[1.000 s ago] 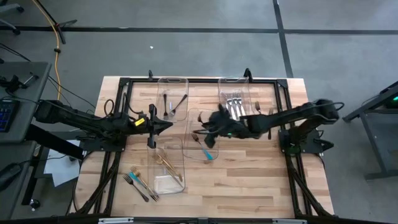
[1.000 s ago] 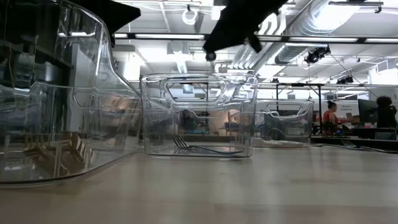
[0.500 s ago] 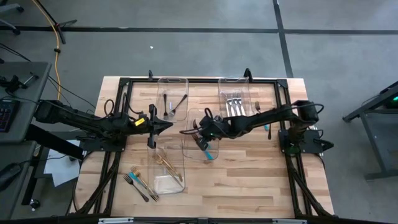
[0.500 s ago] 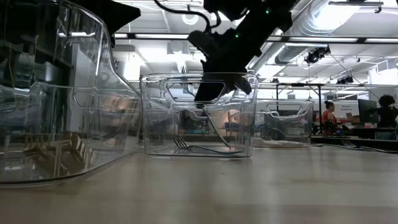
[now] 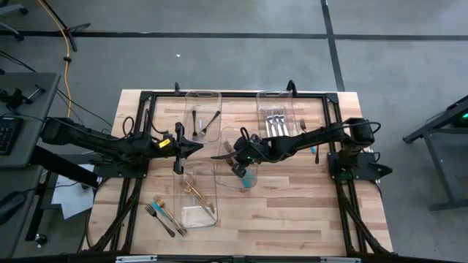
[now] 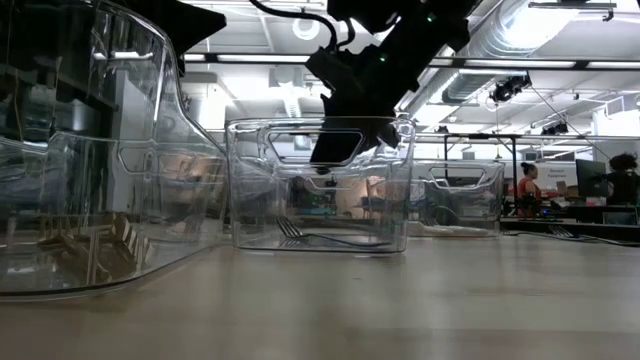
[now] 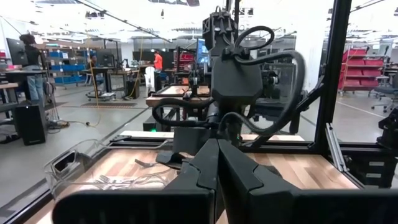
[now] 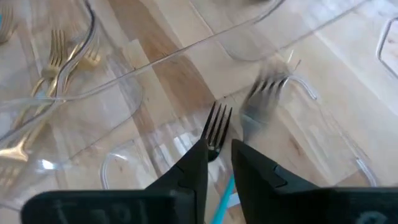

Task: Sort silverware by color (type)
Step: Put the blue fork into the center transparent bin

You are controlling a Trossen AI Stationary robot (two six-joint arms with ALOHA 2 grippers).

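Nearest the front edge of the pale wooden table (image 5: 292, 212), toward the left arm's side, a small cluster of loose slim forks (image 5: 165, 213) lies bare on the wood, at least one of them teal-handled. Just behind them stands a clear rectangular plastic bin (image 5: 197, 212) holding gold forks (image 5: 196, 191).

Farther in, at mid-table, a second clear bin (image 5: 228, 139) has the right gripper (image 8: 219, 147) hanging over it. Its jaws stand a little apart. Directly under them a teal-handled fork (image 8: 217, 122) lies in that bin, its dark tines just ahead of the tips and its handle running back beneath the gap. Its long axis therefore follows the jaws' own line. It looks let go rather than pinched, though I judge that only from the gap on either side. Beside its head is another fork head (image 8: 264, 99), too blurred to name its finish.

Level with this, the left gripper (image 7: 217, 144) waits just outside the bins with its jaws pressed closed on nothing. It is the nearer arm to the loose cluster, while the right arm is nearer a teal-handled piece (image 5: 316, 153) lying by its own forearm.

Farthest back, one clear bin holds black utensils (image 5: 202, 121) and another holds shiny silver forks (image 5: 274, 120).

No brand, label or writing can be read.
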